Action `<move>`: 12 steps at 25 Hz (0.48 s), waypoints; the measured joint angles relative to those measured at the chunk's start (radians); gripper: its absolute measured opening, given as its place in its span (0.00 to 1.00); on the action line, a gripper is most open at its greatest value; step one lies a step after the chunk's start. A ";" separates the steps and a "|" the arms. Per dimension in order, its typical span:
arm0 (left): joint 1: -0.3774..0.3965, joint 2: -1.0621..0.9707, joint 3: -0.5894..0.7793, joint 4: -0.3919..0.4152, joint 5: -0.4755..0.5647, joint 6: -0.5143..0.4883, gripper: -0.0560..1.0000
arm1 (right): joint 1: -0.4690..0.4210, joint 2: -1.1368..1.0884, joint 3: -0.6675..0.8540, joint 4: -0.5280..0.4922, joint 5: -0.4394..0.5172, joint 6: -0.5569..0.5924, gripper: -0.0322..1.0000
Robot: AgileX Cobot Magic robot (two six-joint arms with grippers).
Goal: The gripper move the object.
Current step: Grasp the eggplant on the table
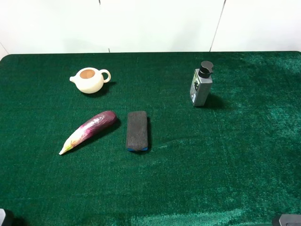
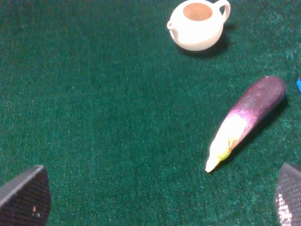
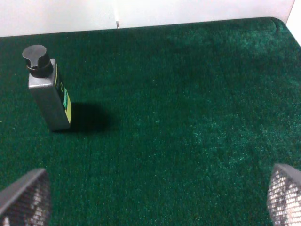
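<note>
The eggplant (image 1: pixel 89 130) lies on the green cloth left of centre, purple end toward the back right, pale pointed tip toward the front left. It also shows in the left wrist view (image 2: pixel 247 120), well ahead of my left gripper (image 2: pixel 160 200), whose fingertips (image 2: pixel 26 197) stand wide apart and empty. My right gripper (image 3: pixel 150 200) is open and empty too, its fingertips (image 3: pixel 28 197) far apart, over bare cloth on the right side. In the exterior high view only small parts of the arms show at the bottom corners.
A dark ribbed block with blue edge (image 1: pixel 137 130) lies just right of the eggplant. A cream teapot (image 1: pixel 89 79) stands behind it, also in the left wrist view (image 2: pixel 197 24). A grey bottle with black cap (image 1: pixel 201 84) stands at the back right, also in the right wrist view (image 3: pixel 47 89).
</note>
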 joint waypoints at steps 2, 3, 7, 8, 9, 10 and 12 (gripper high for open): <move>0.000 0.000 0.000 0.000 0.000 0.000 0.97 | 0.000 0.000 0.000 0.000 0.000 0.000 0.70; 0.000 0.000 0.000 0.000 0.000 0.000 0.97 | 0.000 0.000 0.000 0.000 0.000 0.000 0.70; 0.000 0.000 0.000 0.000 0.000 0.000 0.97 | 0.000 0.000 0.000 0.000 0.000 0.000 0.70; 0.000 0.000 0.000 0.000 0.000 0.000 0.97 | 0.000 0.000 0.000 0.000 0.000 0.000 0.70; 0.000 0.000 0.000 0.000 0.000 0.000 0.97 | 0.000 0.000 0.000 0.000 0.000 0.000 0.70; 0.000 0.000 0.000 0.000 0.000 0.000 0.97 | 0.000 0.000 0.000 0.000 0.000 0.000 0.70; 0.000 0.000 0.000 0.000 0.000 0.000 0.97 | 0.000 0.000 0.000 0.000 0.000 0.000 0.70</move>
